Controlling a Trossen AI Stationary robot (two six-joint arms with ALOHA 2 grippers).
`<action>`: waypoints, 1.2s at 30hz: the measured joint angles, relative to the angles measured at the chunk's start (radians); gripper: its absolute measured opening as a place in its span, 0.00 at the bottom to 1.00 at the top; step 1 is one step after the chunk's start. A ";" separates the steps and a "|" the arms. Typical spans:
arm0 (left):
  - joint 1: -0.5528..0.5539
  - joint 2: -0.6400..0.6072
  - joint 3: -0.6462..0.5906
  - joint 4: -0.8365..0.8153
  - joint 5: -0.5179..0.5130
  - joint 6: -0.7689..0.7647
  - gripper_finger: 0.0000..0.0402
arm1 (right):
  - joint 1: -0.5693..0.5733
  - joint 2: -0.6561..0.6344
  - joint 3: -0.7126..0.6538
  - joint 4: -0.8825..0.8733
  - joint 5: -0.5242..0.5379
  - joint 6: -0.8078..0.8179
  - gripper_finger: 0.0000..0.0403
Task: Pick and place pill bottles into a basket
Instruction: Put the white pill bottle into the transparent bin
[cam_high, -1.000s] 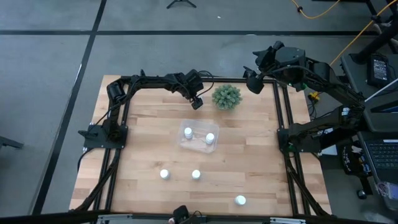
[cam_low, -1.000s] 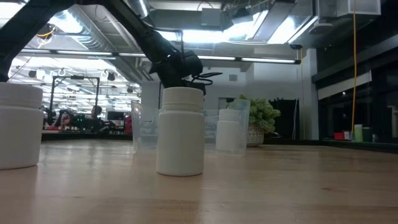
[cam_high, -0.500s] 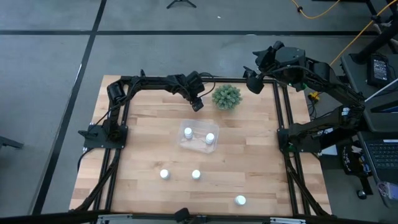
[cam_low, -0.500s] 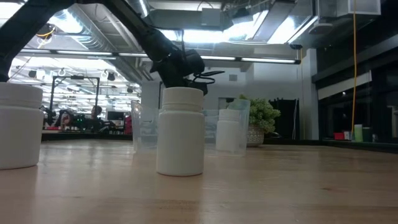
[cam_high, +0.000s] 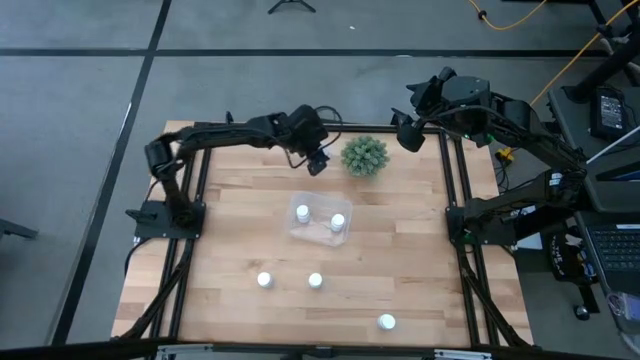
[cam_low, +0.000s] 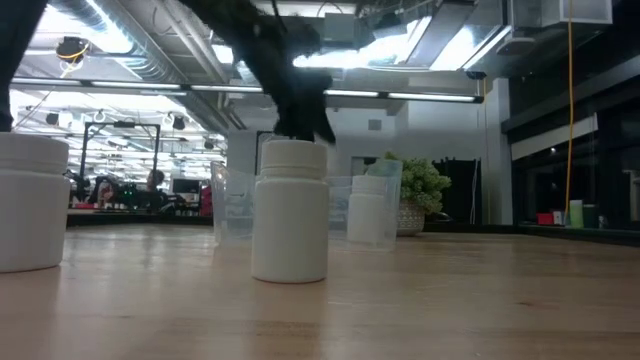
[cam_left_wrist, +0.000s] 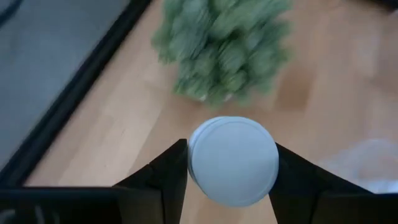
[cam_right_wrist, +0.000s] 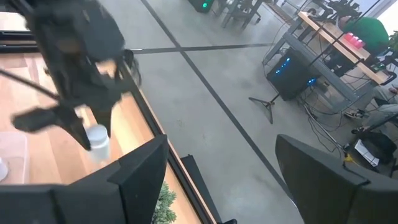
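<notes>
My left gripper (cam_high: 318, 165) is shut on a white pill bottle (cam_left_wrist: 233, 160) at the table's far middle, just left of the green plant (cam_high: 364, 155). The right wrist view shows this bottle (cam_right_wrist: 98, 144) under the left fingers. The clear basket (cam_high: 318, 236) lies mid-table with two bottles (cam_high: 302, 212) (cam_high: 338, 221) standing in it. Three more bottles stand on their bases nearer the front (cam_high: 265, 280) (cam_high: 315, 281) (cam_high: 386, 322). My right gripper (cam_high: 405, 130) hovers open over the far right corner. My left gripper pinches the pill bottle between its two fingers (cam_left_wrist: 168, 180), one on each side of its top end by the white cap (cam_left_wrist: 199, 155). The fingers come from above, pointing down. The bottle stays upright below them; its base is off the wood.
The green plant (cam_left_wrist: 224, 56) stands right beside the held bottle. Black frame rails (cam_high: 190, 200) (cam_high: 455, 190) run along the left and right of the wooden table. In the low view one bottle (cam_low: 290, 215) stands close in front, another (cam_low: 30, 205) at the left.
My left arm has swung upward, and its gripper has risen at the far middle of the table, next to the plant; the low view shows it higher and blurred. My right arm has kept still.
</notes>
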 joint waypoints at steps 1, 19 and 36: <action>-0.011 -0.030 0.000 -0.013 -0.001 -0.002 0.42 | 0.000 0.000 0.000 0.000 0.000 0.000 0.74; -0.361 -0.199 0.000 -0.189 -0.273 -0.282 0.42 | 0.001 0.000 0.000 0.011 -0.138 -0.042 0.74; -0.524 0.017 0.000 -0.231 -0.356 -0.252 0.42 | 0.040 0.000 0.000 -0.010 -0.366 0.025 0.74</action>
